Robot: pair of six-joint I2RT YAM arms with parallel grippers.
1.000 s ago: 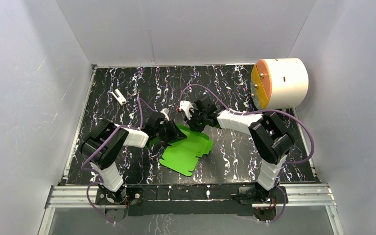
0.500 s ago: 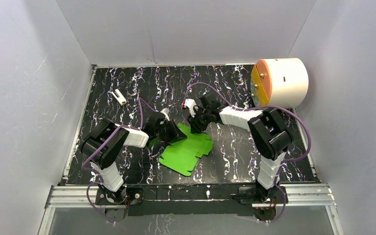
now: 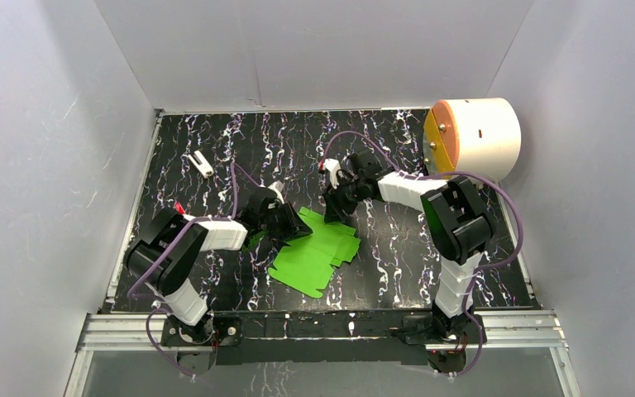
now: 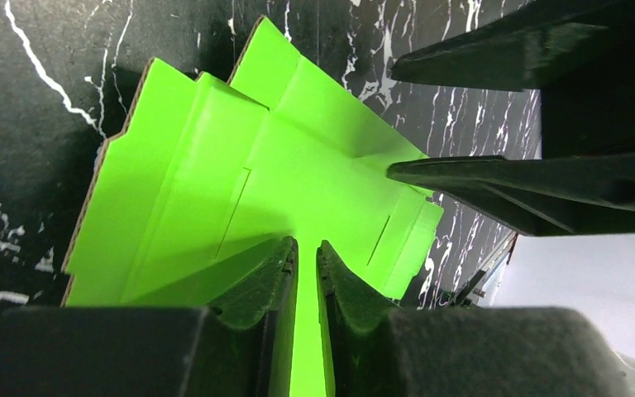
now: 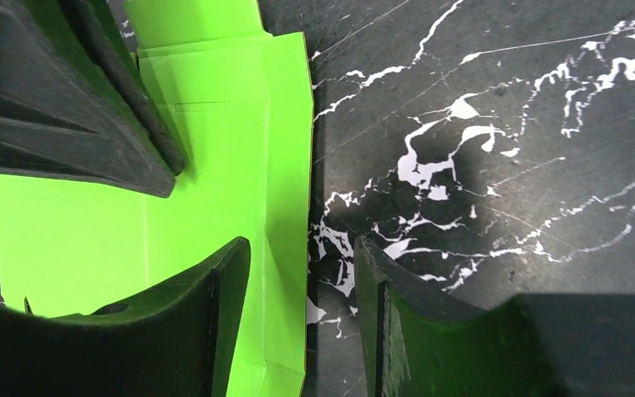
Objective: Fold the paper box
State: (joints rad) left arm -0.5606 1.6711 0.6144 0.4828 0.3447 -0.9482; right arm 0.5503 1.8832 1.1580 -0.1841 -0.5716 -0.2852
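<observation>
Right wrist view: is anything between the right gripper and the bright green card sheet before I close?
Nothing visible. The right gripper stands open astride the edge of the bright green die-cut card sheet, one finger over the card, the other over the black marbled table. The left gripper is slightly open over the card, pinching nothing.

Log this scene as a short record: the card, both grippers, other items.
paper box: bright green card, partly creased, lying mostly flat on the table
left gripper: slightly open over the paper box, not clamping it
right gripper: open, jaws straddling an edge of the card, not clamping it
other items: white cylinder with an orange face, far right; small white object, far left
</observation>
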